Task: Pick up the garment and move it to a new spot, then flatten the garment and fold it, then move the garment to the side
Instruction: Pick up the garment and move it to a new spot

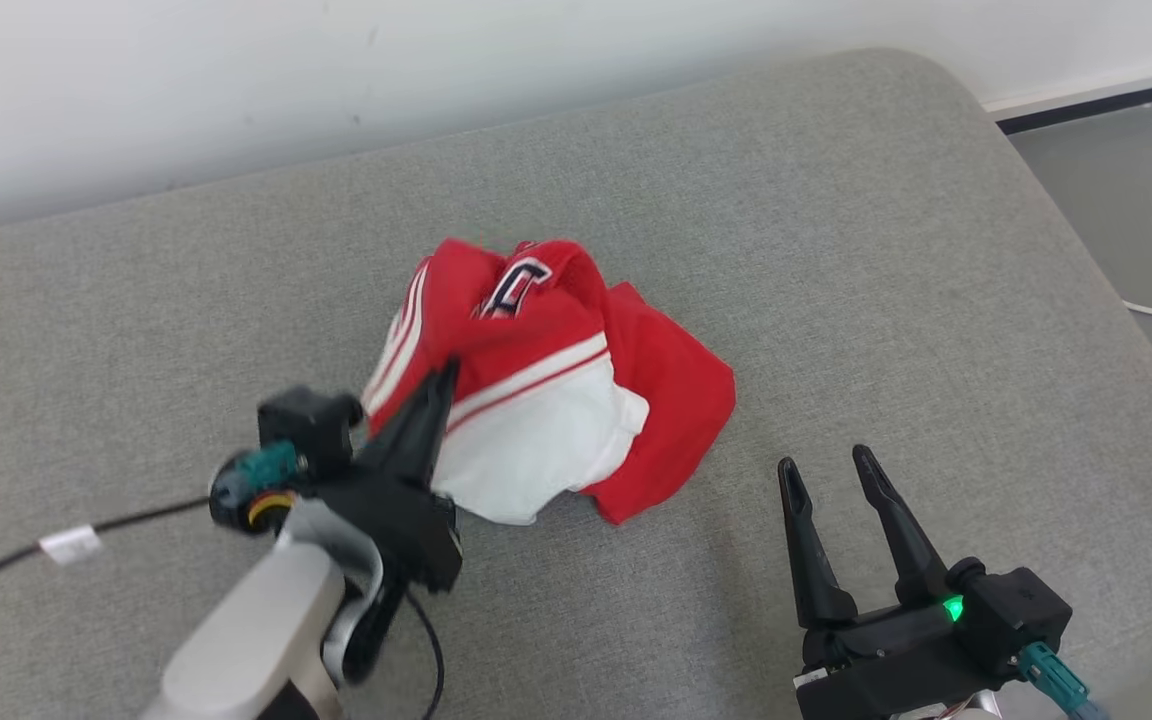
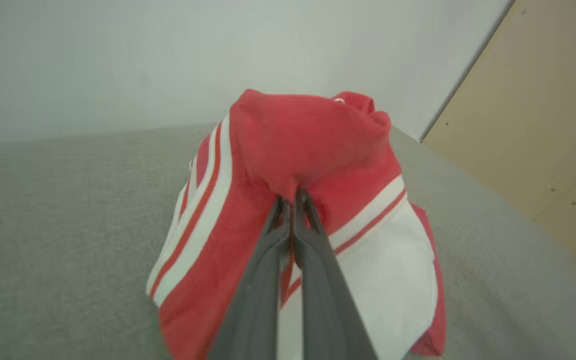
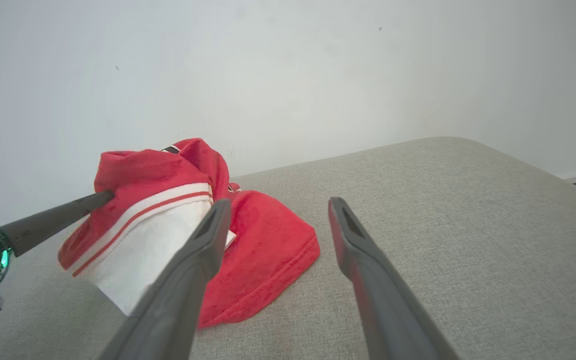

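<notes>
We are pinching the red-and-white jersey (image 1: 556,340) with our left gripper (image 1: 449,370); our right gripper (image 1: 824,458) is hovering spread at four o'clock over open grey cushion (image 1: 886,250).

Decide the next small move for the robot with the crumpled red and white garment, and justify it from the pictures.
Probably open the left hand to let go of the garment on the grey cushion. That hand is shut on a fold of the bunched cloth, which rests in a heap, while the right hand hangs open beside it, touching nothing.
</notes>
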